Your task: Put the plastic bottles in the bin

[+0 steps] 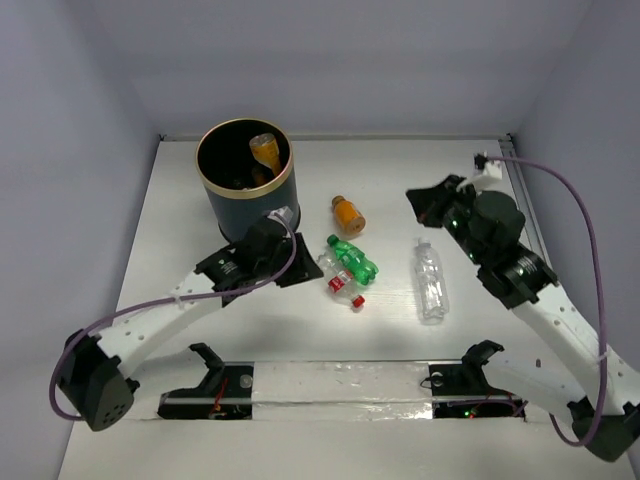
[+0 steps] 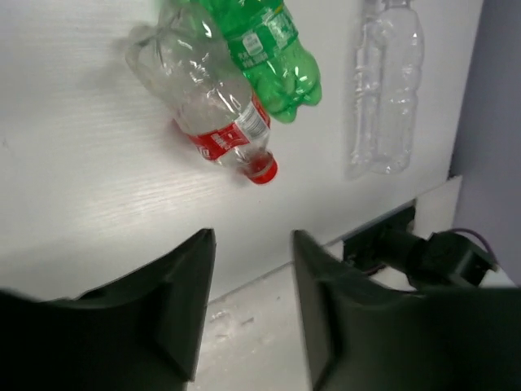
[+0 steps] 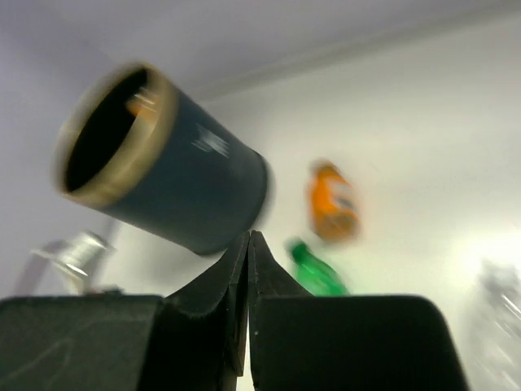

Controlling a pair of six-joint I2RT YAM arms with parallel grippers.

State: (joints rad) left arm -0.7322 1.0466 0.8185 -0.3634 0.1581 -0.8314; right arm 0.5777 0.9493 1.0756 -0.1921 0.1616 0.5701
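While the bin (image 1: 225, 210) already holds one orange-filled bottle (image 1: 265, 150), leaning with its top near the gold rim, four more lie out on the bench (image 1: 330, 340), so I call the job partly done. What else is down in the bin I can't tell.

Left tool (image 2: 252, 240) is empty, fingers spread apart, hovering just short of the red-label bottle (image 2: 216, 106). That one lies on its side, touching the green bottle (image 2: 273, 57). Right tool (image 3: 248, 240) is pinched together on nothing, over the far right of the bench; its view is smeared. Clear bottle (image 1: 430, 282) lies alone to the right. Orange bottle (image 1: 348, 214) lies farther back, right of the bin, apart from the rest.

Risks as I see them:
- The red-label bottle is round, slick and light, so closing off-centre likely squirts it out or sets it rolling.
- It touches the green one, so any nudge shoves both, and a finger could wedge between them.
- The left wrist sits right beside the bin wall; a careless swing on the lift could bump or tip the bin.
- The leaning bottle inside may deflect a drop back over the rim.
- If the right arm comes in for the middle group too, the arms could clash.
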